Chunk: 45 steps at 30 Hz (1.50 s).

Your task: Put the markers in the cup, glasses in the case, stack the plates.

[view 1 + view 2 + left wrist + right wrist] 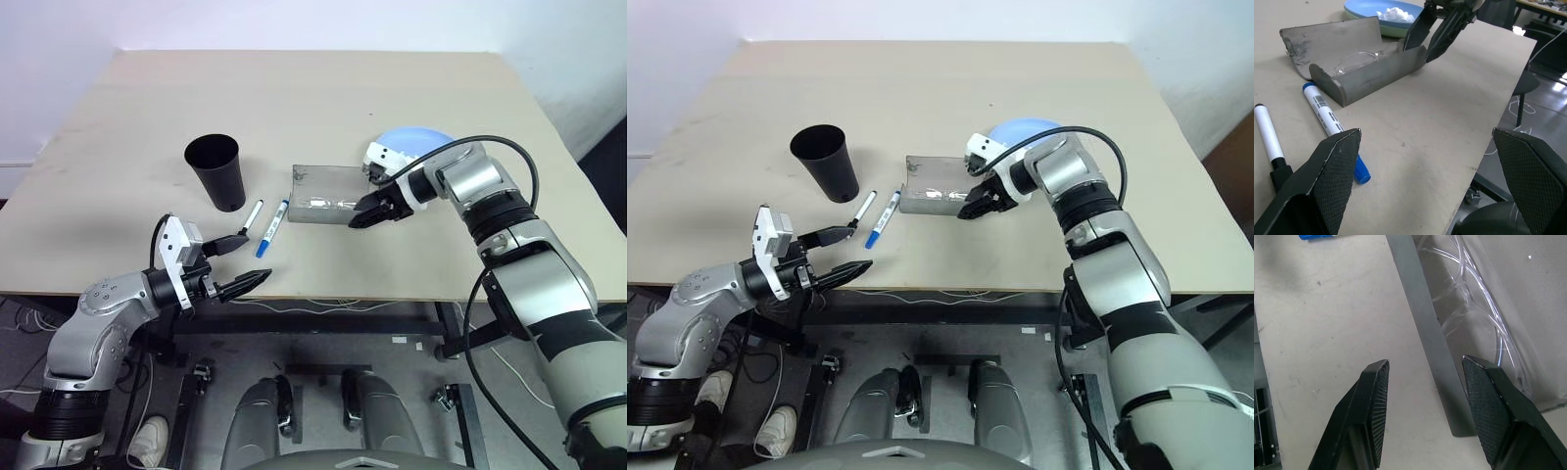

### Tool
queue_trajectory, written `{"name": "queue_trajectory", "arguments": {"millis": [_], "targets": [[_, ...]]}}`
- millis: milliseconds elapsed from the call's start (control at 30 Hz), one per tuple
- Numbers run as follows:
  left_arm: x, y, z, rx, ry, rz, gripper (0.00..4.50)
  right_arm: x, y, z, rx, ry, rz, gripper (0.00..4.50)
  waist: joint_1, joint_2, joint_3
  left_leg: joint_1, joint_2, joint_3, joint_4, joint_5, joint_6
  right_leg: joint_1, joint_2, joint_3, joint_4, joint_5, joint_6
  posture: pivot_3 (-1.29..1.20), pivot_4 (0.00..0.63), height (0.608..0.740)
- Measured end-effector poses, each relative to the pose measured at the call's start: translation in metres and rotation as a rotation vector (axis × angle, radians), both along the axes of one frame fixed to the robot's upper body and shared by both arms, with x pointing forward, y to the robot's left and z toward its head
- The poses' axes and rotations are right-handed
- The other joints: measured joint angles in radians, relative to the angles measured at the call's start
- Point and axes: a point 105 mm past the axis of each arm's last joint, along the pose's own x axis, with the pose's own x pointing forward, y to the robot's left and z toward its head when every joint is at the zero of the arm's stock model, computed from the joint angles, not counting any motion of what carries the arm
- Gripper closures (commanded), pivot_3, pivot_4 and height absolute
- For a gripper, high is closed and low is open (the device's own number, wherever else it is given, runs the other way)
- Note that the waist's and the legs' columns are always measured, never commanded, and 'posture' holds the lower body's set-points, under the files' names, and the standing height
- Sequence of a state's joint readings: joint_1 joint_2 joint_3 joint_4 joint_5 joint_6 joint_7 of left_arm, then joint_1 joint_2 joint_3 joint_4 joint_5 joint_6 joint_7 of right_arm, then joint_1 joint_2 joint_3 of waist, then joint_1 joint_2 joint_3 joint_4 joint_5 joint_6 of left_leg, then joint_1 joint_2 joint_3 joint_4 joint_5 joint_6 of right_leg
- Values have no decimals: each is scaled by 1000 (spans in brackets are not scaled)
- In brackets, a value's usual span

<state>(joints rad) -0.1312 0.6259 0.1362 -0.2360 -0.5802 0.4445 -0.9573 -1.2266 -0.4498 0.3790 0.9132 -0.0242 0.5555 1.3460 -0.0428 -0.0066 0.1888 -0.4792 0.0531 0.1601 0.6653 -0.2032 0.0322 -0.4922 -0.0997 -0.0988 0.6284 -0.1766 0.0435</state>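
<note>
Straddling case [1425, 342] wall, right gripper [1425, 406] fingers half-open, seemingly untouching.

Beige table [323, 93] bearing a black cup [216, 171], black-capped marker [252, 218], blue-capped marker [272, 227], open grey case [323, 193] and stacked plates [416, 140].
</note>
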Motion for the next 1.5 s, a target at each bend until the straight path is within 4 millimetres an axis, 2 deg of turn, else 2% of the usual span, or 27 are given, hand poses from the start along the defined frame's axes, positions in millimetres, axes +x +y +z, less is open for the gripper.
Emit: {"name": "queue_trajectory", "arguments": {"millis": [100, 133, 200, 367, 733, 867, 1167, 1500], "targets": [[0, 0, 0, 0, 0, 0, 0, 0, -2, 0, -2, 4, -1, 2015, 1, 0, 0, 0, 0, 0, 0, 0, 0, 0, 0, 0, 0, 0, 0, 0, 150, 710], [0, 0, 0, 0, -1, 0, 0, 0, -2, 0, -5, 2, 5, 2382, 1, 0, 0, 0, 0, 0, 0, 0, 0, 0, 0, 0, 0, 0, 0, 0, 150, 710], [0, 0, 1, 0, -3, -1, 0, 0, -2, 0, -8, 3, 11, 2834, 0, 0, 0, 0, 0, 0, 0, 0, 0, 0, 0, 0, 0, 0, 0, 0, 150, 710], [1, -1, 2, -2, -7, -4, 0, -1, -1, -2, -18, 12, 28, 4486, 0, 0, 0, 0, 0, 0, 0, 0, 0, 0, 0, 0, 0, 0, 0, 0, 150, 710], [1, -2, 1, -4, -4, -2, 0, 2, -1, -5, -47, 16, 26, 4486, -1, 0, 0, 0, 0, 0, 0, 0, 0, 0, 0, 0, 0, 0, 0, 0, 150, 710], [0, -1, -1, -5, 4, 1, 0, -4, 1, -2, -22, 53, 70, 4486, -1, 0, 0, 0, 0, 0, 0, 0, 0, 0, 0, 0, 0, 0, 0, 0, 150, 710], [-1, -1, -3, -6, 9, 3, 0, -23, 1, 29, 52, 43, 228, 4486, 1, 0, 0, 0, 0, 0, 0, 0, 0, 0, -1, 0, 0, 0, 0, 0, 150, 710], [-1, -1, -3, -9, 8, 1, 0, -47, -21, 1, -1, 166, 223, 4486, 2, 0, 0, 0, 0, 0, 0, 0, 0, -1, -2, 0, 0, 0, 0, 0, 150, 710]]}}
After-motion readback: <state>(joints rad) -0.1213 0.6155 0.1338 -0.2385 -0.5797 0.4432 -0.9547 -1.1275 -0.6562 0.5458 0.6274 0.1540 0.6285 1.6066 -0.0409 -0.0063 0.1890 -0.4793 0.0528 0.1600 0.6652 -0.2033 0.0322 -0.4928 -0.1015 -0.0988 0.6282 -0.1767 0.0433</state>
